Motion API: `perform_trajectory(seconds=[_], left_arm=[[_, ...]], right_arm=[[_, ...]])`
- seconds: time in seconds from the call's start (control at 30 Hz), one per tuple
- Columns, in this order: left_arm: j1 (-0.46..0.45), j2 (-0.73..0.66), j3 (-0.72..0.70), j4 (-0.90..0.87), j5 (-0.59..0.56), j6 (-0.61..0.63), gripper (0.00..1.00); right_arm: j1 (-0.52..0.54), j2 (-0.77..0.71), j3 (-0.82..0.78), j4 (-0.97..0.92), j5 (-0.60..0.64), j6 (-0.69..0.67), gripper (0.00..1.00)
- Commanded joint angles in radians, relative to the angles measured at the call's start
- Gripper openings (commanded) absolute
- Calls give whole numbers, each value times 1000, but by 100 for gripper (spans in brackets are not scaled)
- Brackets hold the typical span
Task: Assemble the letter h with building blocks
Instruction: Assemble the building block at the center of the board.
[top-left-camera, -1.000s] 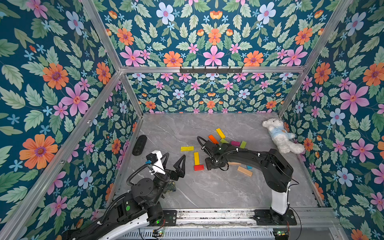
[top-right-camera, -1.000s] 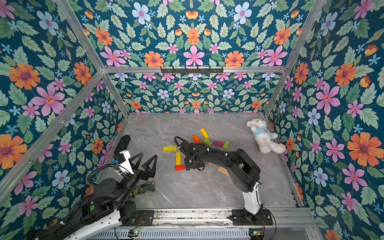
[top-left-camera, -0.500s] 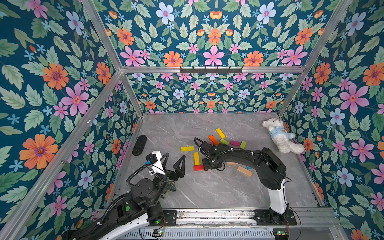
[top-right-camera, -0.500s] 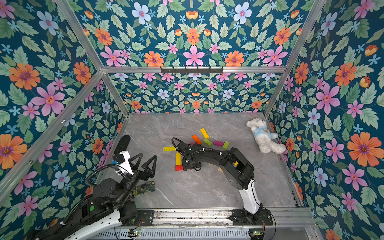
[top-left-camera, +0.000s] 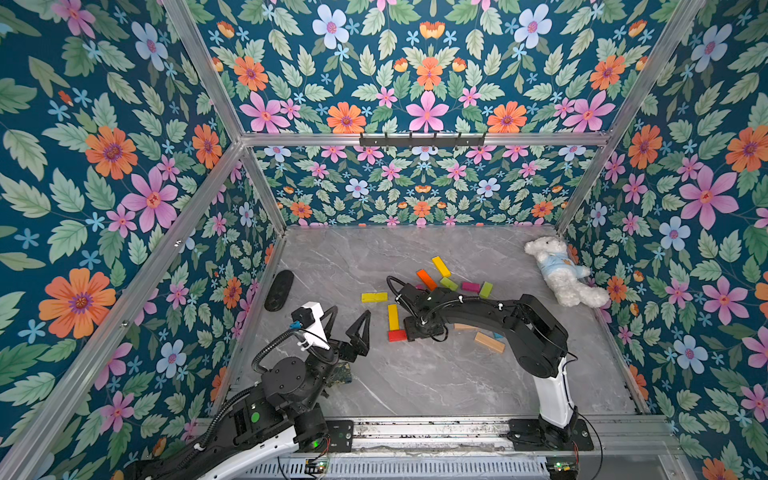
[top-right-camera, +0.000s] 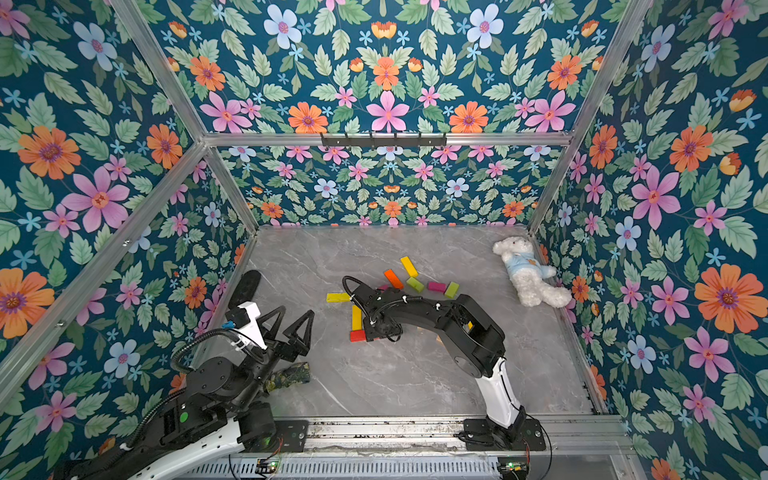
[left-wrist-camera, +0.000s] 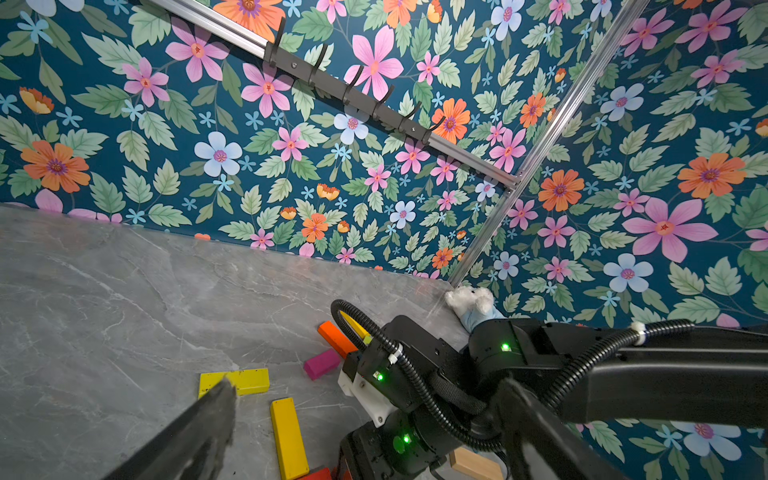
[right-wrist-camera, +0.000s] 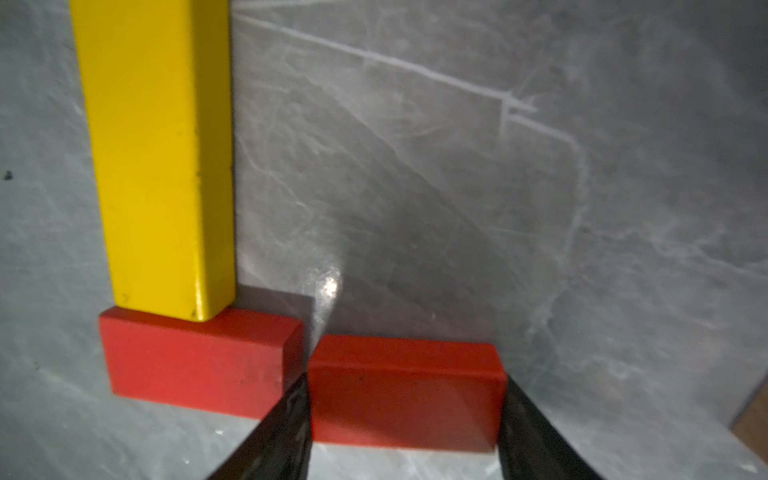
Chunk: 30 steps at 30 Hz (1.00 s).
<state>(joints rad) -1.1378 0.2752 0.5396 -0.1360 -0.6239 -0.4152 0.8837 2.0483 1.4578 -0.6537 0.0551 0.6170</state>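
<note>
A long yellow block (right-wrist-camera: 158, 158) lies with its end against a short red block (right-wrist-camera: 195, 361). Beside that one, a second red block (right-wrist-camera: 403, 395) rests flat on the table. My right gripper (right-wrist-camera: 405, 386) is shut on this second block, one finger against each end. In both top views the right gripper (top-left-camera: 415, 332) (top-right-camera: 376, 332) covers this block, next to the first red block (top-left-camera: 397, 335). Another yellow block (top-left-camera: 374, 297) lies further back. Orange (top-left-camera: 427, 279), yellow, lime and magenta blocks are scattered behind the arm. My left gripper (top-left-camera: 350, 316) (left-wrist-camera: 368, 395) hangs open and empty over the left part of the table.
A plain wood block (top-left-camera: 489, 342) lies under the right arm. A white plush bear (top-left-camera: 559, 272) rests at the back right corner. A black oval object (top-left-camera: 279, 289) lies by the left wall, and a camouflage-patterned thing (top-left-camera: 340, 372) sits under the left arm.
The right arm has shifted a little to the left, towards the yellow and red blocks. The left arm has not moved.
</note>
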Motion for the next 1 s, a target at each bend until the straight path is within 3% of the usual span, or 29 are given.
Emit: perform_trajectory(seconds=[0.0, 0.6, 0.97], left_arm=[[0, -4, 2, -10, -8, 0, 100], [0, -2, 2, -11, -10, 0, 99], [1, 5, 5, -6, -6, 3, 99]], right_arm=[[0, 6, 1, -6, 15, 14, 68], [-3, -10, 1, -1, 32, 20, 73], [-2, -99, -15, -5, 60, 15, 72]])
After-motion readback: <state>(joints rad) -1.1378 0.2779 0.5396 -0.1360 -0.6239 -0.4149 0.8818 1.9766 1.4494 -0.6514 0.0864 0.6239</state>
